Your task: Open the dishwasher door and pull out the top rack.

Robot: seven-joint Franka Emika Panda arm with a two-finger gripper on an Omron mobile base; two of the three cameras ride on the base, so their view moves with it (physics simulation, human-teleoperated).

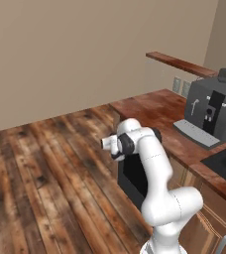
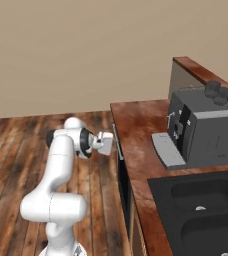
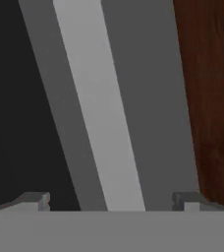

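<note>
Left base view: my arm reaches toward the counter (image 1: 154, 111), and the black dishwasher door (image 1: 135, 176) sits upright under the countertop, partly behind the arm. A coffee machine (image 1: 215, 111) stands further along. Right base view: I see my gripper (image 2: 111, 143) right up at the door's top edge, by the silver handle (image 2: 117, 141). Hand view: fingertips (image 3: 35, 201) spread wide, the handle bar running between them, not pinched.
</note>
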